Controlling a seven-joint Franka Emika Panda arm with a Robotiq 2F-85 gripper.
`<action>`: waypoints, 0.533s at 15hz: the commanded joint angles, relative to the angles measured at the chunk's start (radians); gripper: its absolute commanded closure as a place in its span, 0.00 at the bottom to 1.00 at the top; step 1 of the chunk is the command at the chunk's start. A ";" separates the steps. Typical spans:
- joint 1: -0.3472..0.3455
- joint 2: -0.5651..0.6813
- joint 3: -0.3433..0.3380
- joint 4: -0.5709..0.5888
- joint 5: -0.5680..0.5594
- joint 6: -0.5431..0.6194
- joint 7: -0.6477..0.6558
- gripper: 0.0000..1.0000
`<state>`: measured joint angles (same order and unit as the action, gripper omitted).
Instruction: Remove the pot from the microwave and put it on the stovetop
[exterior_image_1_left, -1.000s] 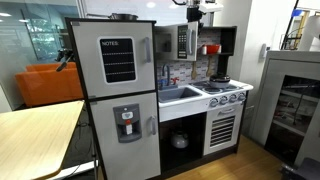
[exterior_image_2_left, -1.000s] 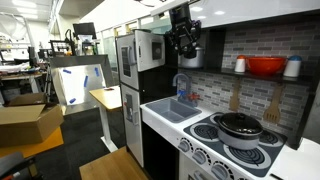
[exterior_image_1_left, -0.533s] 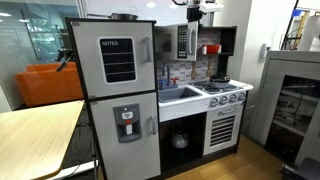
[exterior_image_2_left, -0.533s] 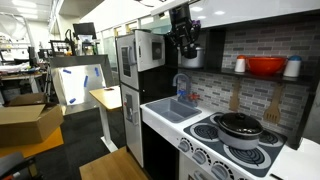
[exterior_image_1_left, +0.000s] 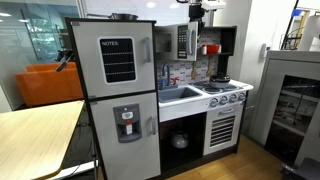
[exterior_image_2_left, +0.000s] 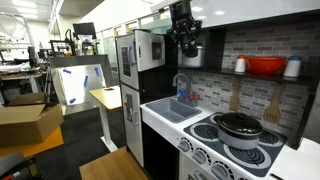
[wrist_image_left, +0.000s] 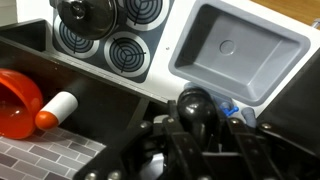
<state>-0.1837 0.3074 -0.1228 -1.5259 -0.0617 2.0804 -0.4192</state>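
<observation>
Toy kitchen (exterior_image_1_left: 200, 105), grey stovetop (wrist_image_left: 105, 28), black round burners (wrist_image_left: 125, 50)

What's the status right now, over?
Hand high above sink, state unclear. Pot in sight; microwave looks open. Black pan sits on stovetop.

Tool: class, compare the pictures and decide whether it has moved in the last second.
No, not noticeably. In an exterior view the tool has not risen, and still sits at the same height against the red bowl on the shelf.
</observation>
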 joint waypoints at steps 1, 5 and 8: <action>-0.021 -0.046 0.009 -0.035 0.021 -0.028 -0.012 0.91; -0.023 -0.077 0.004 -0.063 0.034 -0.062 -0.008 0.91; -0.022 -0.110 0.001 -0.101 0.044 -0.080 -0.009 0.91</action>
<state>-0.1902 0.2441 -0.1231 -1.5770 -0.0337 2.0172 -0.4197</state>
